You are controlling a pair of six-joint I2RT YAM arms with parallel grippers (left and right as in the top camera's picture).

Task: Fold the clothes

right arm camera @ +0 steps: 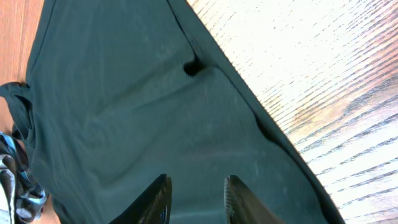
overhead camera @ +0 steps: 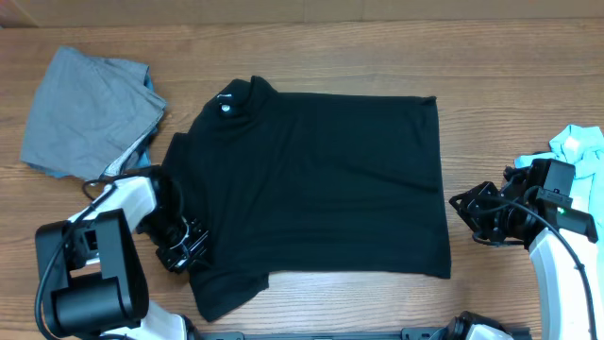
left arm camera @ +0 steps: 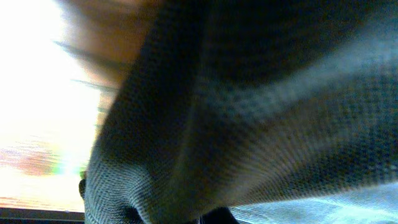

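A bare wooden surface (overhead camera: 377,47) carries everything. A black shirt (overhead camera: 321,179) lies spread flat in the middle of it, collar to one side and hem to the other, both short sleeves out.

Beyond the shirt's collar end sits a grey garment (overhead camera: 85,113) folded into a neat, flat rectangle, with a strip of light-blue cloth showing under its edge. Past the shirt's hem end, well apart from it, a light-blue garment (overhead camera: 578,144) lies bunched at the border of the overhead view.

The left gripper (overhead camera: 184,244) is down on the shirt by the nearer sleeve. It is pressed together, and its wrist camera is filled with dark weave gathered toward the fingers, so it appears to be pinching the shirt's cloth there. The right gripper (overhead camera: 472,212) hangs just beside the hem, off the shirt. Its fingers are spread, with nothing between them but flat black cloth below.

As a judgement, the task is at its start. The shirt shows no fold yet, and only the first pinch seems made. The sleeves and body remain to be folded, and the light-blue garment looks unfolded too, though the grey one looks already folded.
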